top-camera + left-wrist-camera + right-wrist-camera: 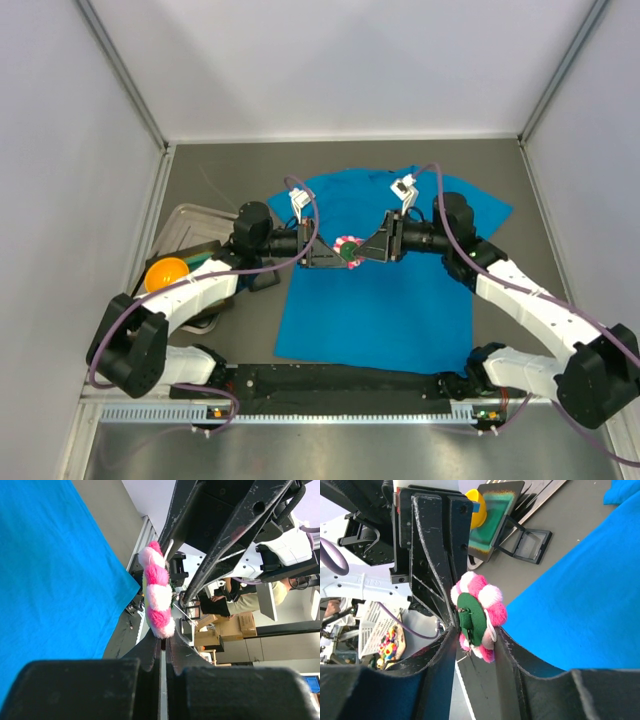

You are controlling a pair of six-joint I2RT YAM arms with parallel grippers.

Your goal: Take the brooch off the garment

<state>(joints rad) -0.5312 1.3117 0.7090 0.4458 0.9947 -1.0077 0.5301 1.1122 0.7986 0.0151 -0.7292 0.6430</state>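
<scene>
The brooch, a fluffy pink and white flower with a green backing, is held in the air above the garment, a blue T-shirt lying flat. My left gripper reaches in from the left. In the left wrist view it is shut on the lower edge of the brooch, with the shirt apart to the left. My right gripper comes in from the right. In its wrist view its jaws touch both sides of the brooch, whose back faces the camera. The yellow centre is hidden.
A metal tray stands at the left with an orange bowl and a green-faced object by it. A black strip runs along the near edge. White walls enclose the table on three sides.
</scene>
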